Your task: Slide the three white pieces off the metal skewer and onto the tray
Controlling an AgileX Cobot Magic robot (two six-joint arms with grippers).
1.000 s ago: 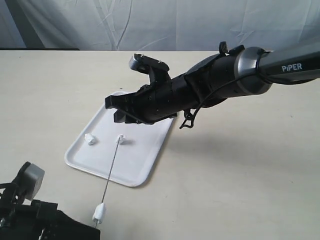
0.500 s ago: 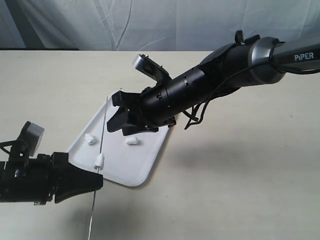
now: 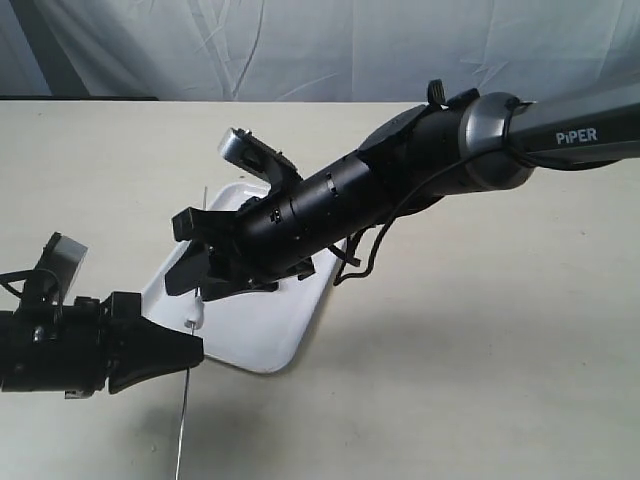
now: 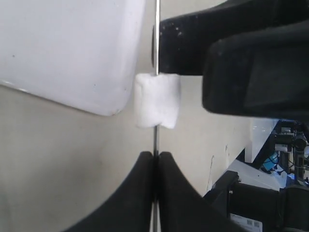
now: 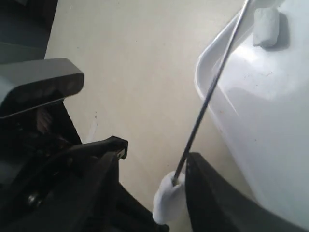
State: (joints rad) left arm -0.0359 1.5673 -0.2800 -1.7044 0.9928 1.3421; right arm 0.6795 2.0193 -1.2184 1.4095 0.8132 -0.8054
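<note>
My left gripper (image 3: 196,352) (image 4: 156,157) is shut on the metal skewer (image 3: 200,255) (image 4: 156,142) (image 5: 207,99) and holds it roughly level over the near left corner of the tray (image 3: 270,335) (image 4: 72,48) (image 5: 270,121). One white piece (image 3: 195,313) (image 4: 156,100) (image 5: 169,198) is threaded on the skewer just beyond the left fingertips. My right gripper (image 3: 192,268) (image 5: 155,153) is open, its jaws straddling the skewer just beyond that piece. Another white piece (image 5: 266,26) lies loose on the tray. In the exterior view the right arm hides the tray's loose pieces.
The tray lies on a pale tabletop (image 3: 480,350) with a white cloth backdrop (image 3: 300,50) behind it. The right arm (image 3: 400,180) stretches across the tray from the right. The left gripper's fingertips sit close to the right gripper's fingers.
The left gripper moved the skewer farther from the exterior camera. One piece came off onto the tray. The right gripper opened and swung left and down around the skewer.
</note>
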